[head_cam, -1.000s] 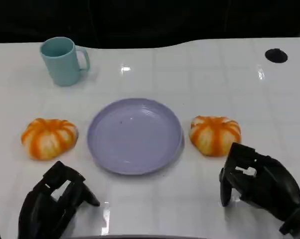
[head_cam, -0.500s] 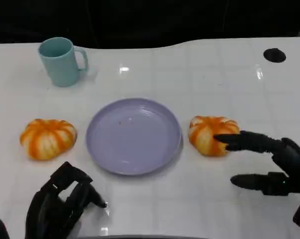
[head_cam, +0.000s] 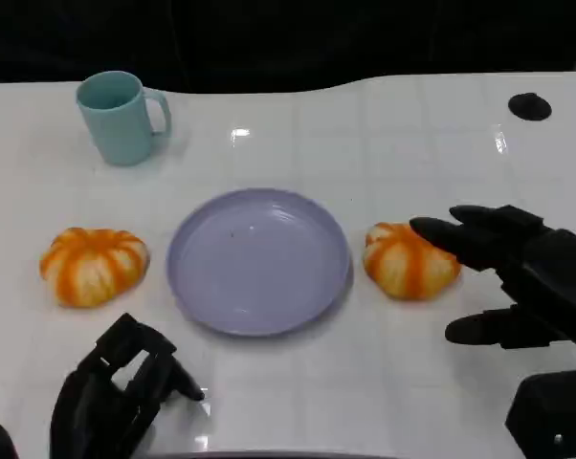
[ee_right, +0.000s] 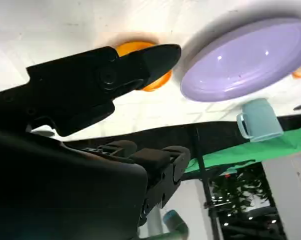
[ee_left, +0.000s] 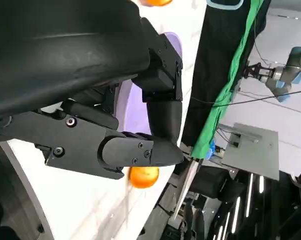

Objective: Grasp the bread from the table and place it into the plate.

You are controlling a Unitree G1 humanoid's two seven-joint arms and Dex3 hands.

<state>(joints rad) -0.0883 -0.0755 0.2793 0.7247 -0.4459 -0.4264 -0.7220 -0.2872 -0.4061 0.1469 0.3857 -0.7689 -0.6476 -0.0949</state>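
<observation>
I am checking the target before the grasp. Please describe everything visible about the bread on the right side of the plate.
The bread on the right is a round, pumpkin-shaped bun, orange with pale cream stripes running down from its top. It looks soft and whole. It lies flat on the white table, close beside the purple plate; contact with the rim cannot be judged. The right hand, fingers spread, reaches over its right side; whether they touch it is unclear.

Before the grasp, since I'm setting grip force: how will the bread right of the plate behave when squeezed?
The bread looks puffy and domed, so probably soft, light and easily dented. Its ridged, matte crust should not slip. The right robot hand, fingers spread beside it, could nudge it across the glossy table.
</observation>
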